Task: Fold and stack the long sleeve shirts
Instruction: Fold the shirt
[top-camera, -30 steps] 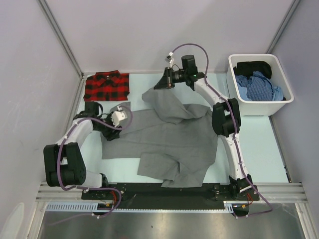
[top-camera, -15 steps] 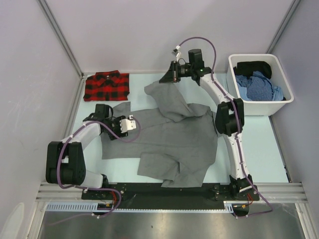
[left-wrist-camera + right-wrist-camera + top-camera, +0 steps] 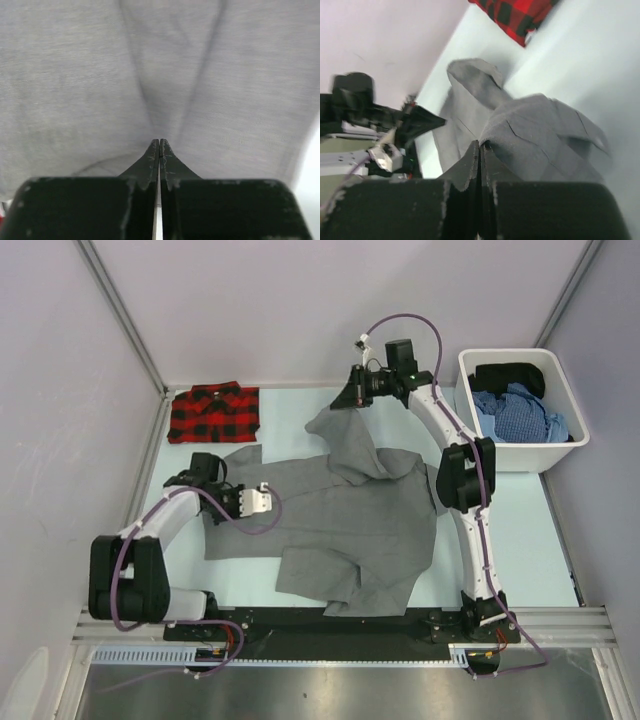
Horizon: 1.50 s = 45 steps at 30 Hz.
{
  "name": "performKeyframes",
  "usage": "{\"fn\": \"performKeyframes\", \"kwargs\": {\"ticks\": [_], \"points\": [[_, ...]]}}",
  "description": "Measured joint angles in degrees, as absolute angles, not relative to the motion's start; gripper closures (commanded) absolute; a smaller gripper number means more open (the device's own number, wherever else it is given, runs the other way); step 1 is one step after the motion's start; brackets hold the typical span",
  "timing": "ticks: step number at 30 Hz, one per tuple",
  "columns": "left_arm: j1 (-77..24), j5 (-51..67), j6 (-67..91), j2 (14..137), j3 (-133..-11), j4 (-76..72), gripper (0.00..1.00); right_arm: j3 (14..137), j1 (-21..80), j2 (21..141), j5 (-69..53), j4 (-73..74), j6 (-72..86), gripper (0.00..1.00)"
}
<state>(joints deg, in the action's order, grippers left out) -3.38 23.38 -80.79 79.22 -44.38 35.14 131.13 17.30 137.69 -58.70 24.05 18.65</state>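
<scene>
Since one second earlier, the right gripper [image 3: 345,405] has travelled to the right along the far edge of the desk, drawing the raised sleeve of the grey shirt [image 3: 350,525] with it. The left gripper [image 3: 159,146] has shifted slightly toward the near edge.

The grey shirt lies opened out over the middle of the desk. Its body is flat, its near sleeve is bent and doubled close to the near edge, and the other sleeve is lifted off the surface toward the far edge.

- **Right gripper:** fingers pressed together on a fold of that sleeve (right wrist view).
- **Left gripper:** fingers closed at the shirt's left margin. Creases in the cloth converge on their tips, which suggests a pinch on the fabric.

The plaid shirt [image 3: 213,412] sits folded in the far left corner, just beyond the grey one. Task stage, as judged: one shirt is folded, the grey one is at the sleeve-folding step, and stacking is not yet done.

Risks, as judged:

- The sleeve is held by a small pinch, so further tension could pull it free and let it drop crumpled.
- If the left hold slips, the whole body could slide toward the far right and lose its flat lay.
- The rumpled near sleeve could be folded in as a wrinkle.

A white bin [image 3: 508,353] stands at the far right corner. It contains a blue checked garment [image 3: 520,415] and a black garment [image 3: 515,375], both loosely heaped; anything beneath them cannot be seen.
</scene>
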Motion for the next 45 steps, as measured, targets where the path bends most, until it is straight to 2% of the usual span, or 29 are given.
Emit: {"fn": "performKeyframes", "kwargs": {"ticks": [2,3,4,5,7,9,11,16,19,23,27,29,30,31,33,34,37,45], "points": [[-3.7,24.4,-81.1,76.6,-44.6,40.0,0.96,130.7,17.4,136.6,-57.2,29.0,14.0,1.00],[-4.2,24.8,-81.3,75.3,-44.6,42.4,0.89,129.7,17.6,135.5,-56.1,31.9,10.7,1.00],[-4.6,25.3,-81.4,74.4,-44.6,44.4,0.68,128.8,17.8,134.6,-55.1,34.2,8.1,1.00],[-5.1,26.3,-81.0,73.3,-44.7,47.4,0.61,127.5,18.0,133.6,-53.7,36.5,4.9,1.00],[-5.4,27.8,-79.3,72.9,-45.4,50.9,0.53,124.7,18.4,131.7,-50.3,41.0,-1.7,1.00],[-4.8,29.2,-74.7,74.2,-47.9,52.1,0.51,123.0,19.0,131.1,-47.3,43.8,-6.3,1.00],[-3.4,30.2,-68.4,77.4,-52.5,51.0,0.37,122.2,19.4,131.2,-44.3,46.3,-10.3,1.00],[-0.6,31.0,-49.3,92.8,-72.5,42.4,0.29,122.1,19.7,131.2,-39.7,50.2,-17.4,1.00],[-0.6,28.4,-40.2,99.0,-79.8,37.0,0.28,122.0,19.1,131.2,-37.3,51.5,-20.5,0.94],[-1.4,24.3,-34.1,106.4,-87.4,34.2,0.29,122.0,17.8,131.2,-34.8,51.5,-23.7,0.81],[-2.5,22.0,-32.3,113.8,-93.0,34.0,0.31,122.0,16.8,131.2,-30.7,51.5,-29.5,0.54],[-3.0,21.2,-32.2,116.5,-94.8,35.0,0.36,122.0,16.4,131.4,-29.1,51.5,-31.5,0.51],[-3.2,20.9,-32.0,117.4,-95.4,35.4,0.39,122.0,16.4,131.6,-28.4,51.5,-32.4,0.51],[-3.3,20.5,-31.9,118.4,-95.8,35.9,0.48,122.0,16.4,131.9,-27.4,51.6,-33.7,0.51],[-3.4,18.5,-31.6,119.5,-96.1,36.8,0.59,121.8,16.5,132.9,-25.7,52.2,-36.4,0.54],[-3.4,17.5,-31.3,119.9,-96.1,37.3,0.75,121.1,16.6,133.3,-24.9,52.3,-37.8,0.55],[-3.0,14.0,-29.6,120.1,-96.1,38.9,1.00,116.0,16.9,133.7,-22.2,52.0,-41.5,0.59],[4.0,7.6,-20.8,120.0,-95.9,42.9,1.00,108.5,17.9,132.0,-16.9,48.2,-47.9,0.64]]}}
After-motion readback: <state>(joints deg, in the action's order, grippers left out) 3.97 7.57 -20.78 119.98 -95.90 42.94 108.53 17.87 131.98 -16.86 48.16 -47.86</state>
